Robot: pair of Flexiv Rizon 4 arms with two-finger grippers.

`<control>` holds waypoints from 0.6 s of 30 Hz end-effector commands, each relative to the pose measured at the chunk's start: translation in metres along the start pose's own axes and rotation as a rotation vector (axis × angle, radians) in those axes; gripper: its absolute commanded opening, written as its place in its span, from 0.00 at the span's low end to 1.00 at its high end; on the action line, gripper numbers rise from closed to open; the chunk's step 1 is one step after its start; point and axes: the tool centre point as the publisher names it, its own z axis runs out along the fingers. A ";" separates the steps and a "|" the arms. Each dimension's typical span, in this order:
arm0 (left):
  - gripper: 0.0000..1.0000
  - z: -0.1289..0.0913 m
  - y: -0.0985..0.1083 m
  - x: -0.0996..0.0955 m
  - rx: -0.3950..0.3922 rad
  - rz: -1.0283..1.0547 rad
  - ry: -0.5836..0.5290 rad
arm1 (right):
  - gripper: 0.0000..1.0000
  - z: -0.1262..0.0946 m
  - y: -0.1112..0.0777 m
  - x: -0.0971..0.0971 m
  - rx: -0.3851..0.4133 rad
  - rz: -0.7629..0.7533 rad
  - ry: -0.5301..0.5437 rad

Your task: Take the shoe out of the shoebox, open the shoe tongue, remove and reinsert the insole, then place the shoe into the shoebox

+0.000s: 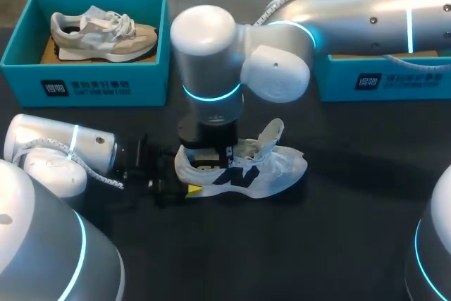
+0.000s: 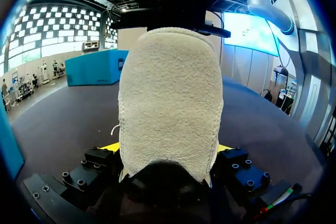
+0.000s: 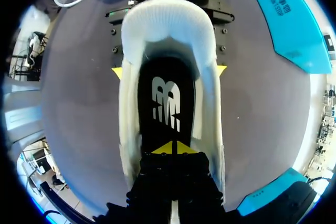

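Note:
A white shoe (image 1: 271,167) lies on its sole mid-table, tongue pulled up, toe pointing right. My left gripper (image 1: 184,175) comes in low from the left; its yellow-tipped fingers (image 2: 113,147) press the shoe's heel (image 2: 168,103) from both sides. My right arm reaches over from the back right, and its gripper (image 1: 211,154) points straight down into the shoe's mouth. In the right wrist view the right gripper (image 3: 171,148) is shut, its tips together on the black insole (image 3: 165,98) lying inside the shoe. Past the heel (image 3: 168,19) the left gripper's fingers (image 3: 116,72) flank it.
A teal shoebox (image 1: 84,86) at the back left holds a beige and white shoe (image 1: 99,33). A second teal shoebox (image 1: 380,79) stands at the back right, partly under my right arm. Dark tabletop (image 1: 296,244) spreads in front of the shoe.

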 end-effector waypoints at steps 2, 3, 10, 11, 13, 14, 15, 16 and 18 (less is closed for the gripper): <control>0.00 0.002 0.004 -0.001 -0.002 0.000 0.000 | 0.00 0.003 -0.006 -0.004 -0.008 0.009 -0.013; 0.00 0.002 0.004 -0.001 -0.002 0.000 0.000 | 0.00 0.004 -0.005 -0.005 -0.008 0.010 -0.014; 0.00 0.002 0.004 -0.001 -0.002 0.000 0.000 | 0.26 0.007 0.000 -0.013 -0.018 -0.009 -0.012; 0.00 0.002 0.004 -0.001 -0.002 0.000 0.000 | 0.31 0.007 0.001 -0.014 -0.022 -0.014 -0.010; 0.00 0.002 0.004 -0.001 -0.002 0.000 0.000 | 0.36 0.007 0.003 -0.015 -0.025 -0.020 -0.009; 0.00 0.002 0.004 -0.001 -0.002 0.000 0.000 | 0.38 0.008 0.004 -0.015 -0.026 -0.020 -0.009; 0.00 0.002 0.004 -0.001 -0.002 0.000 0.000 | 0.40 0.008 0.005 -0.015 -0.027 -0.021 -0.008; 0.00 0.002 0.004 -0.001 -0.002 0.000 0.000 | 0.40 0.008 0.005 -0.016 -0.028 -0.024 -0.006; 0.00 0.002 0.004 -0.001 -0.002 0.000 0.000 | 0.40 0.010 0.006 -0.016 -0.029 -0.027 0.001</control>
